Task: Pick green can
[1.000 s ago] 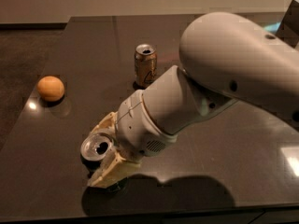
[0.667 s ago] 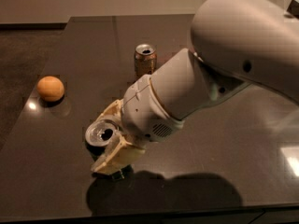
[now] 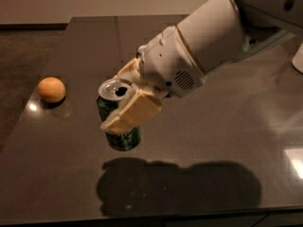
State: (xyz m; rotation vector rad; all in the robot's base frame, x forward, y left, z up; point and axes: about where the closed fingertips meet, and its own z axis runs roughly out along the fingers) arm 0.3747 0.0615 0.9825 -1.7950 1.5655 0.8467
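Note:
The green can (image 3: 124,137) is dark green with pale markings and a silver top with an open pull-tab hole. My gripper (image 3: 119,98) is shut on it, one tan finger (image 3: 132,111) across its front and the other behind its top. The can hangs upright above the dark table (image 3: 218,145), with its shadow on the surface below. The big white arm reaches in from the upper right.
An orange (image 3: 51,89) lies on the table at the left near the edge. The table's front edge runs along the bottom of the view. A brown floor lies beyond the left edge. The arm hides the gold-brown can.
The gripper has risen with the green can in it, lifting it off the table. The arm now covers the gold-brown can that showed behind it before.

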